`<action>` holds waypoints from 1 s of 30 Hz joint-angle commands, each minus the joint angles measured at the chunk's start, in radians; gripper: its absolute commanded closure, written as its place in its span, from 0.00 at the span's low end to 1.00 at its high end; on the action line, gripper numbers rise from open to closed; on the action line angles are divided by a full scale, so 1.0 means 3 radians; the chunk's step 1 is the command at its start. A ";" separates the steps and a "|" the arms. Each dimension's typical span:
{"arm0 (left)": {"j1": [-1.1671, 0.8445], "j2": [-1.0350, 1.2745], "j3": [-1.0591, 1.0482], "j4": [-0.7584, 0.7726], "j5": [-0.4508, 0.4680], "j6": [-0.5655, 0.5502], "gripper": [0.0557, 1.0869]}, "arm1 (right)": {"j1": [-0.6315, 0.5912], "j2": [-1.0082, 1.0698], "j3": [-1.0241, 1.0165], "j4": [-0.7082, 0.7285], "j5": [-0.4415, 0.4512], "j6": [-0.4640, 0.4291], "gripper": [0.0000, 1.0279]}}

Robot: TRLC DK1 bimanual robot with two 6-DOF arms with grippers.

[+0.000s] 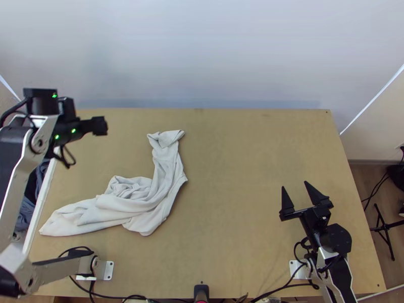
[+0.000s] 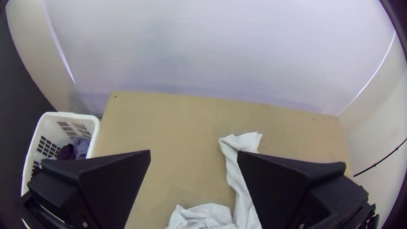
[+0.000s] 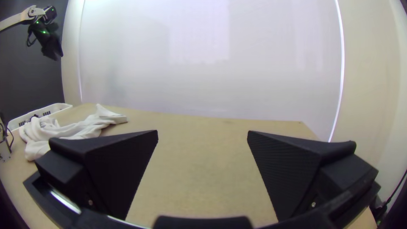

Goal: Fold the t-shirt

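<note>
T-shirt [image 1: 164, 189] lies bunched and twisted on the left half of the table [image 1: 242, 166], unfolded in any orderly sense; we judge the work to be at its outset. Nearest, on the right side, we note the right gripper [image 3: 202, 131], jaws parted and nothing between them, well apart from the cloth. One long stretch of the garment runs toward the near left; at the bend we record a heap of loose creases, and beyond it a narrow stretch reaching toward the far edge, its end turned over on itself. We cannot tell sleeve from hem. Farther out, above the far left, the left gripper [image 2: 194, 151] hangs with its jaws spread and empty. At the table's left side stands a white basket [image 2: 72, 115] holding darker cloth [image 2: 81, 146].

Principal risk, in our judgement: a pinch on the heap could catch several layers and lift a lump instead of an edge. Pulling one end alone may tighten the twist or drag the garment toward the basket. Folding before flattening would seal the creases inside.
</note>
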 commanded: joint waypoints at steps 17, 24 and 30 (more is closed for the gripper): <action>0.0836 -0.0290 -0.0108 -0.1025 -0.0476 -0.0068 0.04 | 0.0052 0.0001 0.0001 0.0000 0.0001 0.0066 0.04; 0.0841 -0.0208 -0.0087 -0.1000 -0.0533 -0.0140 0.04 | 0.0047 0.0001 0.0006 -0.0020 0.0006 0.0046 0.04; 0.0841 -0.0188 -0.0123 -0.0948 -0.0538 -0.0140 0.04 | 0.0313 0.0507 0.0369 -0.0153 -0.0040 0.0005 0.04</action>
